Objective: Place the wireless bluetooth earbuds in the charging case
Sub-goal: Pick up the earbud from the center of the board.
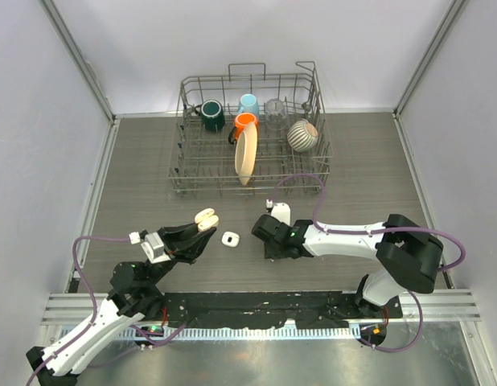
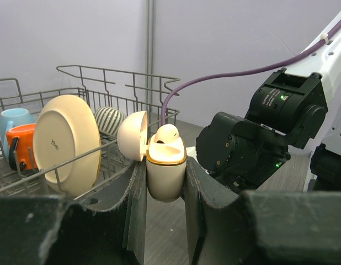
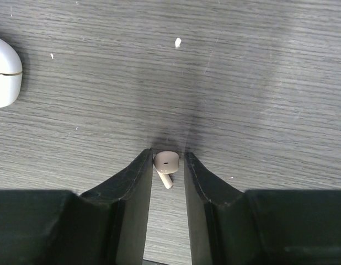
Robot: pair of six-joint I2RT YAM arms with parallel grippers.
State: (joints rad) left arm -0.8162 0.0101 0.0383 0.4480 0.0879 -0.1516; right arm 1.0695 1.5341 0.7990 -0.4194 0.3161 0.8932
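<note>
One earbud (image 3: 166,163) lies on the table (image 3: 242,83) between my right gripper's (image 3: 168,154) fingers; whether they pinch it I cannot tell. It looks tiny, light and slick, so I'd squeeze its head. A second earbud (image 2: 168,134) sits in the open charging case (image 2: 166,174), clamped in my left gripper (image 2: 164,165).

Matching pair here: left arm (image 1: 80,342) and right arm (image 1: 345,239) are white shells with chunky black joints. A purple cable (image 1: 82,273) loops off each, from the wrist back along the arm. Tiny green LEDs (image 2: 280,97) on the black housings, and matte black, slightly scuffed fingers (image 2: 134,210).
</note>
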